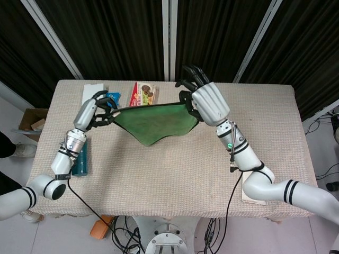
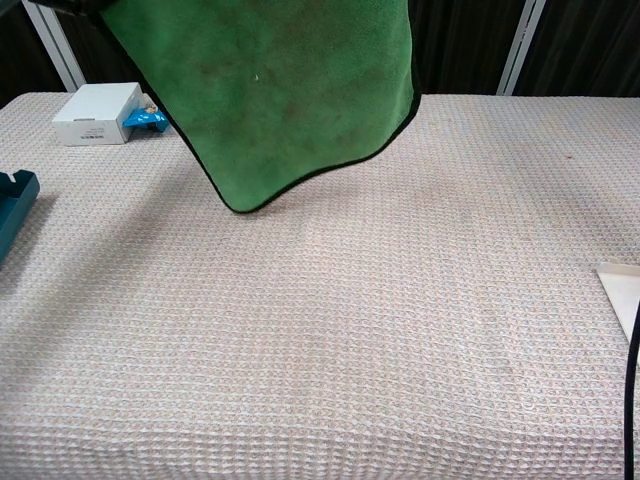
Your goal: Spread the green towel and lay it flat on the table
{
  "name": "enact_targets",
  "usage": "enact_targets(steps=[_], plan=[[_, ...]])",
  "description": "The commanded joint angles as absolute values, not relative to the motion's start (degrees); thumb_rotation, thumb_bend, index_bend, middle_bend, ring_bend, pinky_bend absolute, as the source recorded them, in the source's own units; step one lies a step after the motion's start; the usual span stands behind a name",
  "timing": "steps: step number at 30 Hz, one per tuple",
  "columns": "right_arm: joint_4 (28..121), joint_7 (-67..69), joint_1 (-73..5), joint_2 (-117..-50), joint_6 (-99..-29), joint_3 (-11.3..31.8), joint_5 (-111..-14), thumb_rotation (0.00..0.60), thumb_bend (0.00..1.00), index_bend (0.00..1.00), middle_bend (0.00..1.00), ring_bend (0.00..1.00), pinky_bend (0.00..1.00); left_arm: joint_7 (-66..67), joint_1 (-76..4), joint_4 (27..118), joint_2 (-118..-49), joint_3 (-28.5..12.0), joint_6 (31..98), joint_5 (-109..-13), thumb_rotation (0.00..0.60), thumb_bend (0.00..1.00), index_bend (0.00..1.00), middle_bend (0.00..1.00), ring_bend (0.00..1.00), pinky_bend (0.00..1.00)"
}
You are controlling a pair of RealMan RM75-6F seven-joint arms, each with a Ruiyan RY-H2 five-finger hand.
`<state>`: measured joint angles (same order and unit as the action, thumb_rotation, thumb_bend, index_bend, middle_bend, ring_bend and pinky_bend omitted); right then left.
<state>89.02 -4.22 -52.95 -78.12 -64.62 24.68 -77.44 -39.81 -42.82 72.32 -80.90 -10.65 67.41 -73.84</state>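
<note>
The green towel (image 1: 154, 121) with a dark edge hangs stretched in the air between my two hands, clear of the table. My left hand (image 1: 94, 110) pinches its left top corner. My right hand (image 1: 205, 103) holds its right top corner. In the chest view the green towel (image 2: 285, 95) drapes down from the top edge, its lowest point off the cloth; both hands are above that frame.
The table (image 1: 169, 174) has a beige woven cover. A white box (image 1: 89, 89) and blue packet (image 1: 112, 96) lie at the back left, a snack box (image 1: 143, 93) behind the towel, a teal case (image 1: 81, 161) at the left, a white sheet (image 2: 622, 290) at the right edge.
</note>
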Motion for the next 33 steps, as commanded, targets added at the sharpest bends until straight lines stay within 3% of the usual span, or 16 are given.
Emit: enact_targets(steps=[1, 8, 14, 18, 26, 33], plan=[[87.8, -5.0, -53.4, -78.4, -64.6, 23.8, -78.4, 0.600, 0.67, 0.79, 0.32, 0.01, 0.02, -35.2, -40.5, 71.9, -82.3, -11.9, 71.6, -73.3, 0.600, 0.73, 0.80, 0.88, 0.64, 0.14], [84.6, -2.9, -52.0, -78.9, -63.3, 16.4, -84.3, 0.600, 0.65, 0.79, 0.32, 0.01, 0.02, -24.6, -34.7, 65.9, -90.1, -5.9, 80.9, -79.9, 0.600, 0.73, 0.80, 0.87, 0.64, 0.15], [83.3, 1.1, -49.8, -79.9, -64.9, 9.7, -91.0, 0.600, 0.63, 0.79, 0.32, 0.01, 0.02, -18.2, -31.0, 61.3, -93.8, 0.2, 83.9, -86.3, 0.600, 0.73, 0.80, 0.86, 0.64, 0.15], [83.8, 2.0, -48.7, -79.6, -66.0, 6.2, -95.0, 0.600, 0.63, 0.79, 0.32, 0.01, 0.02, -14.1, -29.5, 61.1, -94.4, 2.1, 86.2, -89.8, 0.600, 0.73, 0.80, 0.85, 0.63, 0.15], [84.4, -1.4, -46.4, -80.2, -67.7, 1.2, -100.6, 0.600, 0.61, 0.79, 0.32, 0.01, 0.00, -7.0, -26.9, 64.5, -93.2, 5.4, 86.3, -93.6, 0.600, 0.71, 0.78, 0.79, 0.59, 0.14], [81.2, -4.9, -43.8, -83.9, -70.9, -0.9, -103.7, 0.600, 0.59, 0.77, 0.31, 0.01, 0.00, -0.5, -25.1, 65.5, -93.2, 6.9, 84.4, -94.8, 0.600, 0.68, 0.71, 0.66, 0.51, 0.14]])
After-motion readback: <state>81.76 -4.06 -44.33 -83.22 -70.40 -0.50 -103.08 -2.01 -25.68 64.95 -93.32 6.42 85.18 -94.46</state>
